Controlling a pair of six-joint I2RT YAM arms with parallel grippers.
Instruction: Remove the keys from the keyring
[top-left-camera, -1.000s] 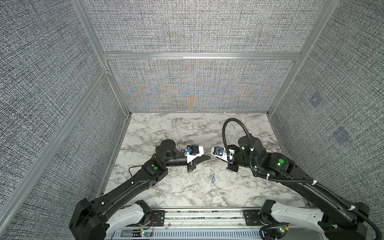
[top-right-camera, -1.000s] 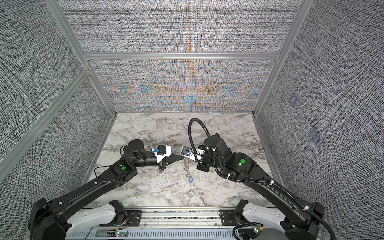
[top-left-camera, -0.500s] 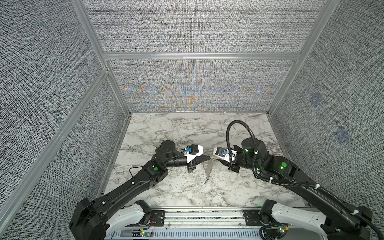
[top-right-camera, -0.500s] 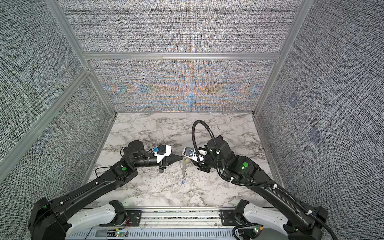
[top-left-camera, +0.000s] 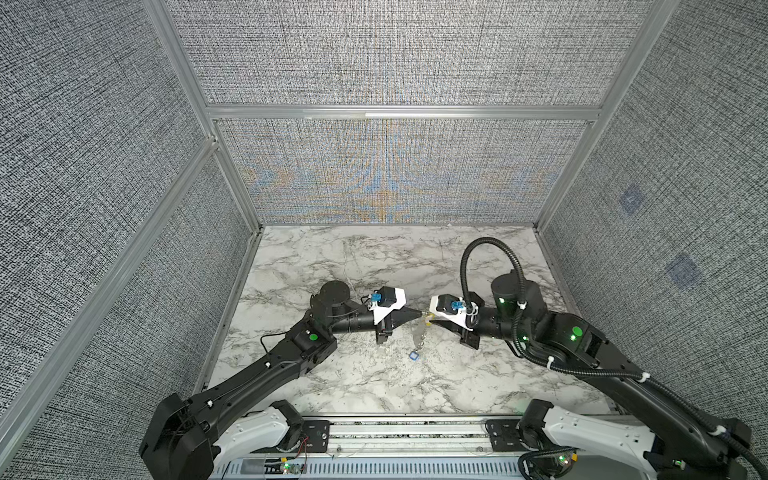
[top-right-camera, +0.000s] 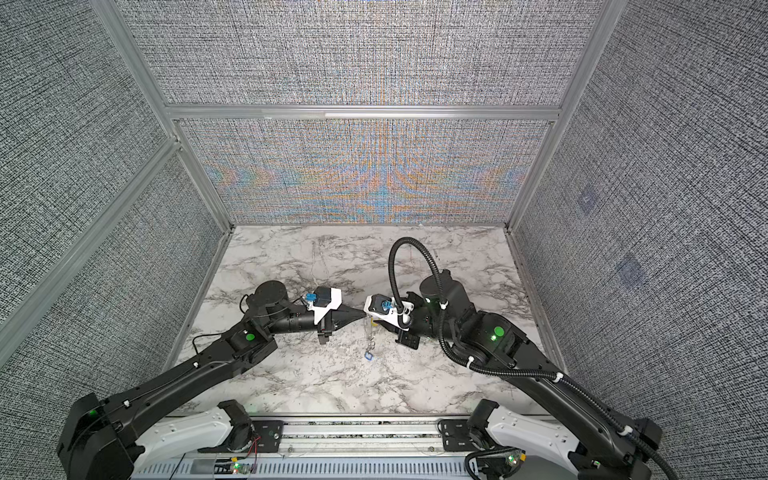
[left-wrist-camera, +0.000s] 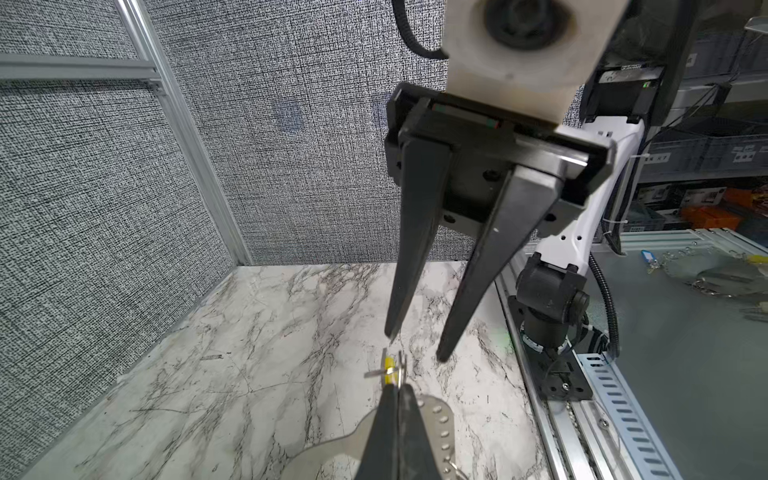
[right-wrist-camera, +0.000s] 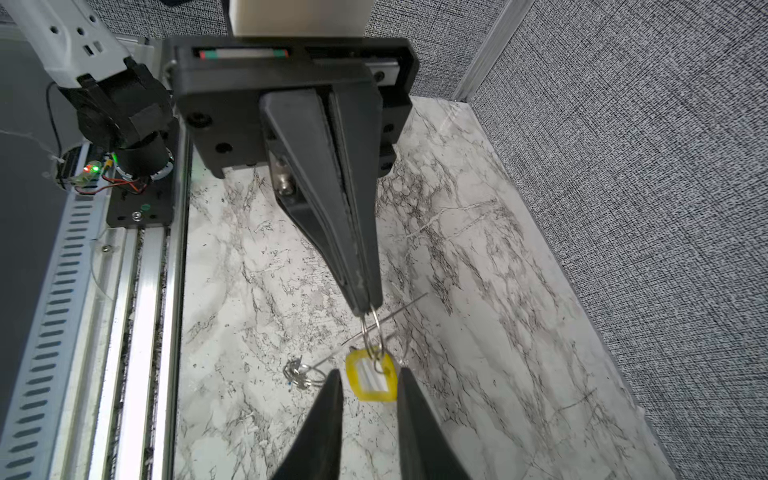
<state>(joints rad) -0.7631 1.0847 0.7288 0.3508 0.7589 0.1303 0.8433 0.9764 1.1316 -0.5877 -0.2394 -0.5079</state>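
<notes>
Yellow key (right-wrist-camera: 371, 380) hangs from the clamped left end effector (right-wrist-camera: 365, 306), at the tips of the parted right end effector (left-wrist-camera: 415, 347).

A marble-patterned tabletop (top-left-camera: 353, 257) is enclosed on three sides by grey woven wall panels (top-left-camera: 395, 62) held in aluminium frame bars (top-left-camera: 399, 112). Two dark square patches (top-left-camera: 631, 199) mark the right-hand panel. A slotted cable duct (top-left-camera: 415, 468) runs along the tabletop's front edge. In the left wrist view, shelves of storage bins (left-wrist-camera: 706, 153) stand beyond the enclosure.
</notes>
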